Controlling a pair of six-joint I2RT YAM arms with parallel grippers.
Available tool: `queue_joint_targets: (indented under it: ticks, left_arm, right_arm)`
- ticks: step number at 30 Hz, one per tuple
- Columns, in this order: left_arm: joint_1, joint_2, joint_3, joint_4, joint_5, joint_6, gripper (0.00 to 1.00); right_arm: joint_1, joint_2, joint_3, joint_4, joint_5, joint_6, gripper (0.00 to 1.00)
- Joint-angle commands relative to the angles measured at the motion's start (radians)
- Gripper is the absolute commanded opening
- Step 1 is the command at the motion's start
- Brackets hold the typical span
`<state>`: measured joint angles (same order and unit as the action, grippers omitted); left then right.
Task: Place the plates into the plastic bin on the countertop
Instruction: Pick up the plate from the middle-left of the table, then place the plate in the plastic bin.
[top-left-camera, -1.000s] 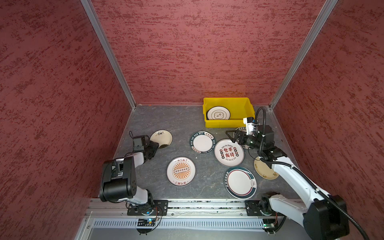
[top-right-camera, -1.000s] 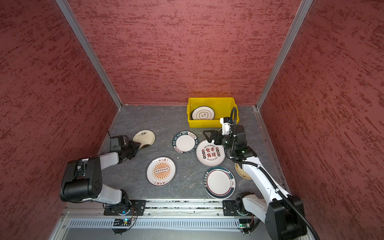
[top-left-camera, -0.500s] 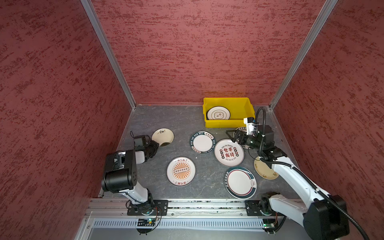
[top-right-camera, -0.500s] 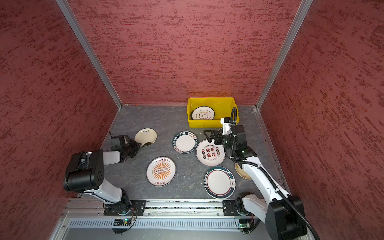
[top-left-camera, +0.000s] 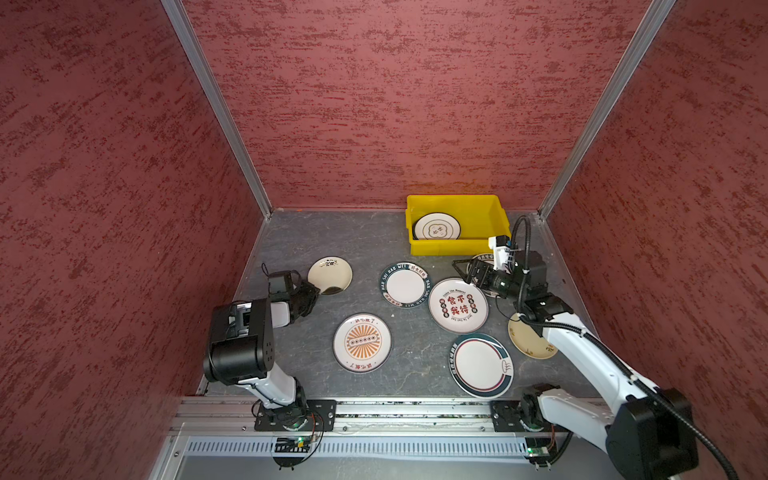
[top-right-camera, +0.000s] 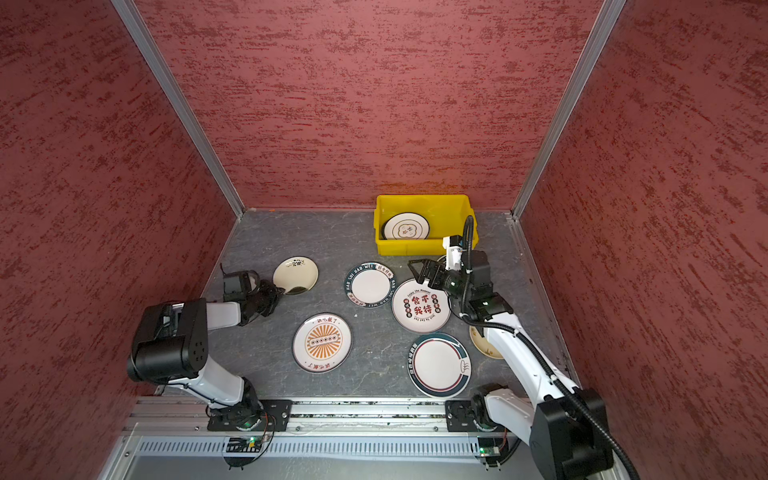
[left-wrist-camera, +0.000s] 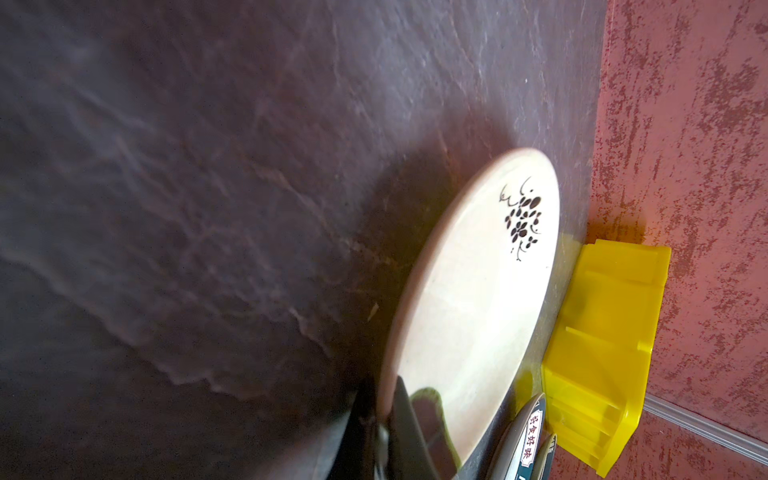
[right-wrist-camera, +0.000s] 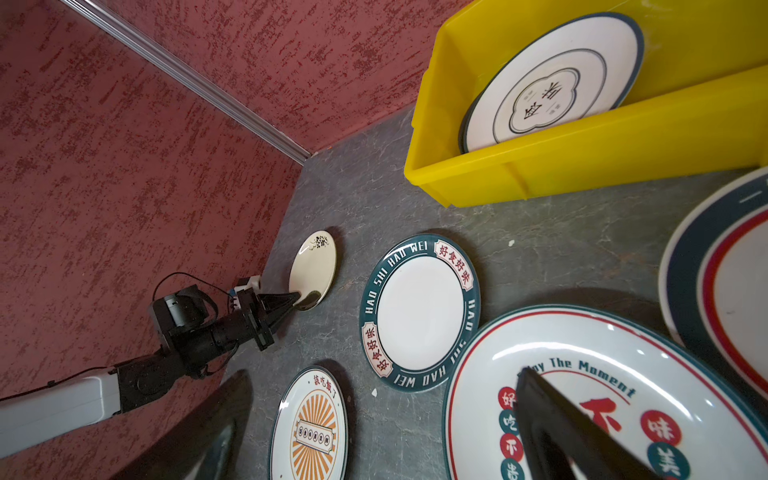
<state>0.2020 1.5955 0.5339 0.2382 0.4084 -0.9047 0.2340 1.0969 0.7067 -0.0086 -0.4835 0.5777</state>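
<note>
cream plate (left-wrist-camera: 469, 316): glossy glaze, mirror-like reflections | red-character plate (right-wrist-camera: 602, 345): smooth, shiny highlights | plastic bin (top-left-camera: 453, 249): smooth yellow plastic, slight sheen | countertop (top-left-camera: 332, 232): matt grey stone look, pale veins | walls (top-left-camera: 395, 104): rough red plaster-like texture | corner strips (top-left-camera: 216, 104): pale metal, satin | base rail (top-left-camera: 415, 409): bare metal, dull | arm shells (top-left-camera: 590, 361): smooth white plastic

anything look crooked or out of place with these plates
The red-character plate overlaps the dark-rimmed plate in front of the bin. The bin plate sits tilted inside the yellow bin. The left pincer is shut on the cream plate, which looks tipped up.
</note>
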Motion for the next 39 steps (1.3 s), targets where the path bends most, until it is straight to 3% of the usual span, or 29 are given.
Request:
queue_joint_targets:
  ticks: [1,15,27,39]
  left_arm:
    - [0.004,-0.046,0.010,-0.037,0.020,0.019,0.00]
    - [-0.060,-0.198,0.018,-0.112,-0.006,0.002,0.00]
    - [-0.274,-0.294,0.110,-0.170,-0.063,-0.028,0.00]
    - [-0.512,-0.240,0.245,-0.152,-0.101,-0.048,0.00]
  right_arm:
    - [0.004,-0.008,-0.021,0.052,0.025,0.039,0.99]
    - [0.004,-0.013,-0.023,0.064,0.029,0.064,0.99]
    - [0.004,0.021,-0.033,0.145,-0.022,0.131,0.99]
    - [0.003,0.077,-0.016,0.195,-0.079,0.163,0.93]
